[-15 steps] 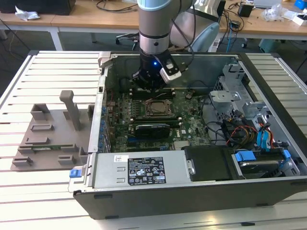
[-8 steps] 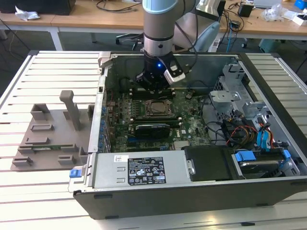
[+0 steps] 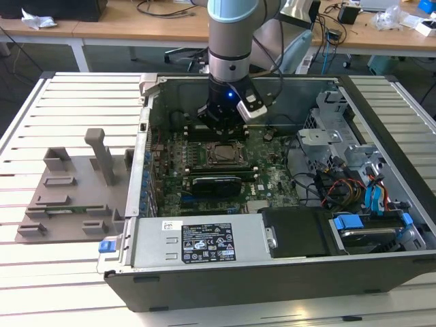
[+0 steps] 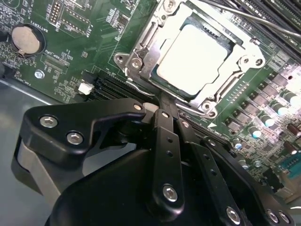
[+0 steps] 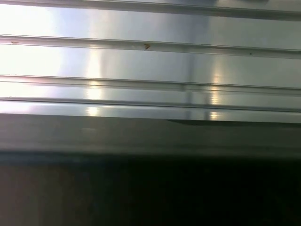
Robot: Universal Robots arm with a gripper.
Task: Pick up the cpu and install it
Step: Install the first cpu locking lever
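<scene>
An open computer case (image 3: 286,225) lies on its side on a slatted metal table (image 3: 41,122), with a grey plastic tray (image 3: 71,191) beside it on the exterior view's left. Inside the case the green motherboard (image 3: 204,167) faces up, and the robot arm (image 3: 235,41) reaches down over it from above. The gripper (image 4: 162,104) hangs just above the board, right beside the socket frame (image 4: 141,56); its black fingers (image 4: 164,141) are drawn together with nothing between them, their tips close to the frame's edge. The cpu (image 4: 195,59) sits flat in the socket, silver-grey top up, inside the metal frame. A coin battery (image 4: 26,38) sits on the board well apart from the socket.
</scene>
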